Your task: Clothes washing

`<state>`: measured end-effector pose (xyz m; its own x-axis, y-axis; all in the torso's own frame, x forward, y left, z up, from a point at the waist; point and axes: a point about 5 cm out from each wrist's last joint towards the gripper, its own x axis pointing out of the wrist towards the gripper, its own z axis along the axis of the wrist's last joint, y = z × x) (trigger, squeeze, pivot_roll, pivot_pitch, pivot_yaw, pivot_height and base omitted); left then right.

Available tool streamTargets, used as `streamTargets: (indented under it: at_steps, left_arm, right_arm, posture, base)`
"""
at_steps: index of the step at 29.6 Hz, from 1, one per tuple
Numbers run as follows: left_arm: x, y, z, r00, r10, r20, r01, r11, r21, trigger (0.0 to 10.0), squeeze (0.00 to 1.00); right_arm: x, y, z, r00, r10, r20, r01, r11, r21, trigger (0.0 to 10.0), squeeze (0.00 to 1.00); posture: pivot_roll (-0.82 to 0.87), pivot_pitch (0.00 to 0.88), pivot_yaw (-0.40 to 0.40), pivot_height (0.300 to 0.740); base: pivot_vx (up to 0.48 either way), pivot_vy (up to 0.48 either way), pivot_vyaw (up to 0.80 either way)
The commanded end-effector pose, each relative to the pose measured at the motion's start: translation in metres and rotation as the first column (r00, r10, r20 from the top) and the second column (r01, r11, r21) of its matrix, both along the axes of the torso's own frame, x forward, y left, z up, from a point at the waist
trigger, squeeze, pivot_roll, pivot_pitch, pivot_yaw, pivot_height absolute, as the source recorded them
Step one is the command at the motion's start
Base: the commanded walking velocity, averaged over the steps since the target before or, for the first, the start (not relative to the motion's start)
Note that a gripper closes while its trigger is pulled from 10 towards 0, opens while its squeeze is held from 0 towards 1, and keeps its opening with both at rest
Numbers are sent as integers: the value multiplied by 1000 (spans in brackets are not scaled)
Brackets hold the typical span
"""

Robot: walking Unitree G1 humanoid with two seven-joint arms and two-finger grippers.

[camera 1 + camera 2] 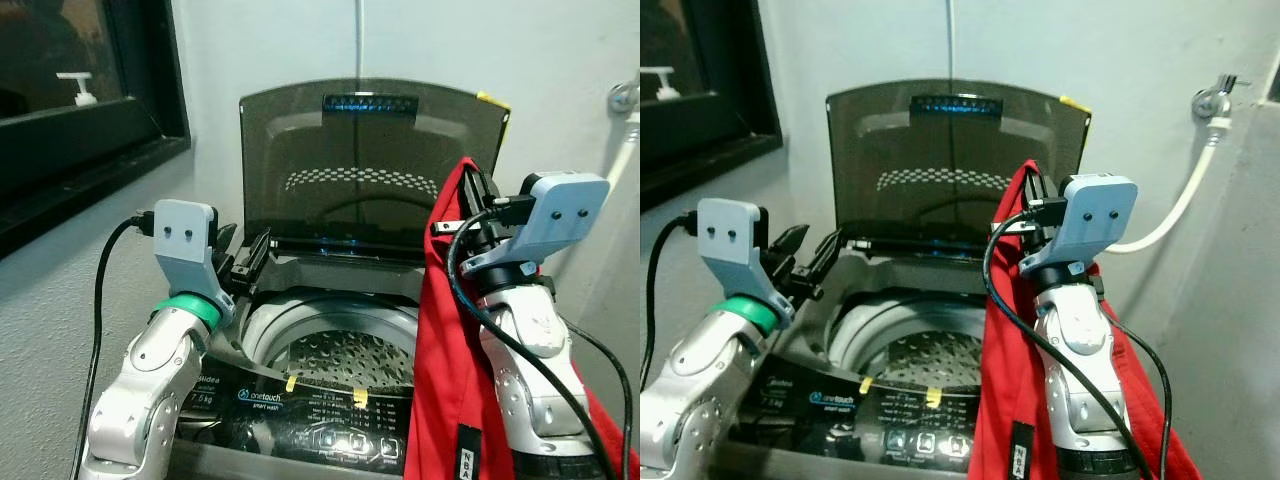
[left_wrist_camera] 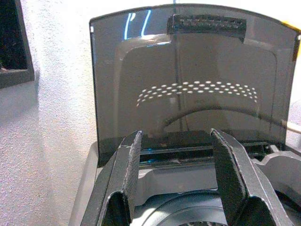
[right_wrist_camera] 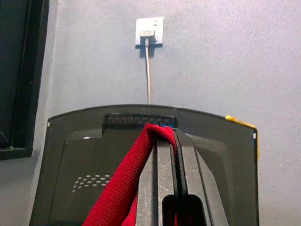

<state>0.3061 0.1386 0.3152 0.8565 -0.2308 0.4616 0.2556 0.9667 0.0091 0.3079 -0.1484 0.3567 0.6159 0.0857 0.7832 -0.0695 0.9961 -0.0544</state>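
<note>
— What's the right claw (image 1: 478, 200) doing?

— It's pinching the red knitted cloth (image 1: 450, 380) by its top edge, fingers pressed together on the fabric. From the wrist camera you can see the red strip running up and over the two black fingers (image 3: 167, 165), which are closed flat against each other.

— And where's the cloth hanging?

— It's draping down behind the silver right arm (image 1: 530, 380), at about three o'clock from the round steel drum (image 1: 340, 355) of the grey top-loading washing machine (image 1: 300, 420). The cloth is sitting over the machine's right edge, held up above the rim rather than lying inside the drum.

— The lid?

— The smoky translucent lid (image 1: 370, 170) is standing upright at twelve o'clock, leaning toward the pale wall (image 1: 280, 50).

— What about the left claw (image 1: 243, 262)?

— It's hovering at about nine o'clock of the drum, above the machine's left rim, with its fingers (image 2: 124, 179) spread apart and holding nothing.

— Anything else around?

— A white hose (image 1: 1175, 210) is running from a metal tap (image 1: 1212, 98) on the wall at two o'clock, and a dark-framed window (image 1: 80, 110) is sitting at ten o'clock.
</note>
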Motion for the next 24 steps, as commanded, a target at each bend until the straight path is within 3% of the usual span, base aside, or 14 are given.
streamTargets:
  at_steps: [1, 6, 9, 11, 12, 14, 15, 17, 18, 19, 20, 21, 23, 24]
  left_arm:
    - [-1, 0, -3, 1000, -10, -14, 10, 1000, -3, 10000, 0]
    - [-1, -2, -3, 999, -39, -16, 39, 999, 26, 10000, 0]
    - [-3, -4, 0, 995, -102, 19, 98, 983, 154, 10000, 0]
    - [2, -1, 16, 983, -175, 58, 148, 936, 320, 10000, 0]
    - [2, -1, 16, 983, -175, 58, 148, 936, 320, 10000, 0]
    - [5, 1, 15, 951, -306, -40, 287, 830, 479, 10000, 0]
    - [5, 1, 15, 951, -306, -40, 287, 830, 479, 10000, 0]
    - [2, 4, 6, 894, -419, -160, 438, 740, 511, 10000, 0]
    - [2, 4, 6, 894, -419, -160, 438, 740, 511, 10000, 0]
    - [-3, 5, 3, 858, -473, -201, 505, 704, 500, 10000, 0]
    - [-3, 5, 3, 858, -473, -201, 505, 704, 500, 10000, 0]
    - [-10, 1, 1, 792, -560, -245, 602, 648, 466, 10000, 0]
    - [-32, -18, -4, 615, -727, -304, 770, 472, 430, 10000, 0]
    - [-32, -18, -4, 615, -727, -304, 770, 472, 430, 10000, 0]
  right_arm:
    - [-4, 3, 2, 1000, -5, 30, 6, 999, -49, 10000, 0]
    - [-3, 6, 10, 997, -14, 73, 23, 992, -121, 10000, 0]
    - [3, 4, 33, 990, -47, 135, 60, 994, -90, 10000, 0]
    - [13, 8, 68, 976, -45, 213, 62, 995, -74, 10000, 0]
    - [13, 8, 68, 976, -45, 213, 62, 995, -74, 10000, 0]
    - [15, 15, 95, 968, 24, 250, -9, 998, -60, 10000, 0]
    - [15, 15, 95, 968, 24, 250, -9, 998, -60, 10000, 0]
    - [11, 18, 110, 958, 108, 267, -97, 994, -56, 10000, 0]
    - [11, 18, 110, 958, 108, 267, -97, 994, -56, 10000, 0]
    - [7, 20, 114, 945, 191, 266, -177, 981, -76, 10000, 0]
    - [7, 20, 114, 945, 191, 266, -177, 981, -76, 10000, 0]
    - [3, 22, 116, 924, 290, 250, -268, 956, -120, 10000, 0]
    - [-2, 25, 115, 877, 428, 217, -391, 899, -196, 10000, 0]
    - [-2, 25, 115, 877, 428, 217, -391, 899, -196, 10000, 0]
  posture:
    - [65, 31, 69, 740]
    - [61, 40, 73, 740]
    - [57, 48, 73, 740]
    - [64, 65, 62, 740]
    - [64, 65, 62, 740]
    - [84, 73, 58, 740]
    - [84, 73, 58, 740]
    - [77, 86, 55, 740]
    - [77, 86, 55, 740]
    - [77, 91, 58, 740]
    - [77, 91, 58, 740]
    - [72, 98, 65, 740]
    - [66, 101, 67, 740]
    - [66, 101, 67, 740]
  base:
    - [0, 0, 0]
    - [0, 0, 0]
    - [0, 0, 0]
    - [0, 0, 0]
    - [0, 0, 0]
    - [0, 0, 0]
    - [0, 0, 0]
    - [0, 0, 0]
    - [0, 0, 0]
    - [0, 0, 0]
    - [0, 0, 0]
    - [0, 0, 0]
    - [0, 0, 0]
    - [0, 0, 0]
